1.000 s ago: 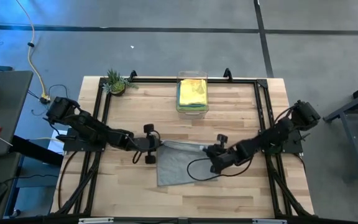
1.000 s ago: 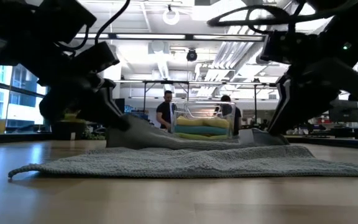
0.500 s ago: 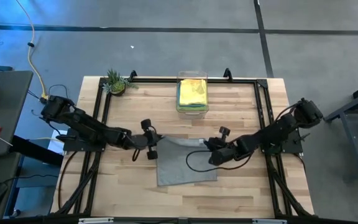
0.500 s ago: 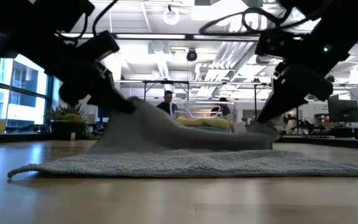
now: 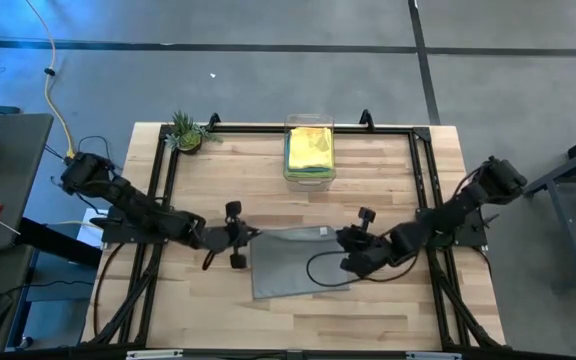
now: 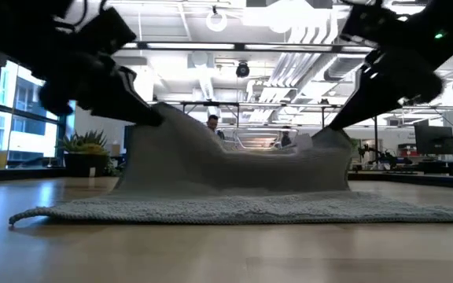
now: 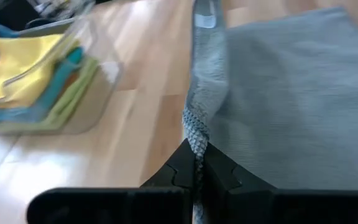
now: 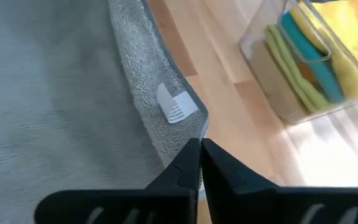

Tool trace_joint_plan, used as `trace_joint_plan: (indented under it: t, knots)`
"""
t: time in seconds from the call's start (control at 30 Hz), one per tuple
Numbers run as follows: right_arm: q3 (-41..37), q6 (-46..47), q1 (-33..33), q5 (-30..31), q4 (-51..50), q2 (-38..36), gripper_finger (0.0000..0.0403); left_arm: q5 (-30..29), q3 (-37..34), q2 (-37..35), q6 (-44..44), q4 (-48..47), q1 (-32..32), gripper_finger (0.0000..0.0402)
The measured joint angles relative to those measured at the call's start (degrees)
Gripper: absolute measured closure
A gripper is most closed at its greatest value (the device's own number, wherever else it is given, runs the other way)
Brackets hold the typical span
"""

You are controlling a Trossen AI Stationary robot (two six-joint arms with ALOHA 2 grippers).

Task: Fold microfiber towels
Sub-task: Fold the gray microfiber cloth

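So far the work looks to be in its early part. One grey towel (image 5: 293,262) lies spread on the table (image 5: 388,180), near its middle, and its far edge is lifted off the wood. The left pincer (image 5: 245,240) is pinched tight on the far left corner of that towel, and the right pincer (image 5: 343,243) is pinched tight on the far right corner, close to a small white label (image 8: 176,107) sewn on the hem. From table height, the raised edge hangs as a sagging sheet between the two corners while the near half of the cloth stays flat on the wood.

Judging by this, the first fold of the grey towel has begun but is not laid down: the lifted edge has yet to be carried over to the near edge and let go. Any further fold of it is also left.

At the far side of the table stands a clear bin (image 5: 309,152) holding the other towels in a stack, a yellow towel (image 5: 311,145) on top, with teal, green and a little orange showing beneath it in the wrist views. They appear folded already, though I cannot tell for certain. A small potted plant (image 5: 185,130) stands at the far left corner.
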Motion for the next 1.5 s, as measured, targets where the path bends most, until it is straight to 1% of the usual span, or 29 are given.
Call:
trace_joint_plan:
  t: [0.13, 0.4, 0.5, 0.67, 0.8, 0.93, 1.03, 1.23, 1.4, 1.5]
  knots:
    - [0.0, 2.8, 3.47, 1.35, 0.23, 0.0, 0.0402, -0.4, 0.0, 0.02, 0.0, 0.04, -4.03, 0.0401]
    - [-0.02, 2.96, 9.26, 2.77, 1.81, 0.0, 0.0403, -1.81, 0.0, 0.04, 0.04, 0.27, -10.98, 0.0401]
    - [-0.02, 2.91, 10.95, 2.77, 1.9, 0.0, 0.0403, -1.74, 0.0, 0.04, -0.03, 1.76, -13.31, 0.0401]
    - [-0.01, 2.1, 13.42, 1.86, 1.95, 0.0, 0.0403, 0.06, 0.0, 0.04, -0.47, 3.56, -16.31, 0.0401]
    - [0.0, 0.83, 14.18, -0.48, 2.03, 0.0, 0.0403, 2.83, 0.0, 0.1, -2.49, 3.54, -17.31, 0.0401]
    - [0.0, -0.17, 14.19, -1.82, 2.04, 0.02, 0.0403, 3.01, 0.0, 0.11, -3.47, 3.53, -17.5, 0.0401]
    - [-0.01, -2.67, 13.74, -0.9, 1.97, 0.02, 0.0403, 0.43, 0.0, 0.11, -3.46, 3.24, -17.32, 0.0401]
    - [-0.01, -6.3, 10.58, 6.56, 1.23, -0.02, 0.0403, -5.06, 0.61, 0.11, -3.47, 2.39, -14.67, 0.0401]
    - [-0.02, -14.66, 6.61, 13.96, 0.63, -0.04, 0.0403, -6.6, 2.62, 0.11, -3.49, -0.23, -11.68, 0.0401]
    - [0.0, -19.77, 2.85, 15.25, 0.57, -0.06, 0.0403, -8.11, 2.97, 0.11, -3.54, -0.84, -10.11, 0.0401]
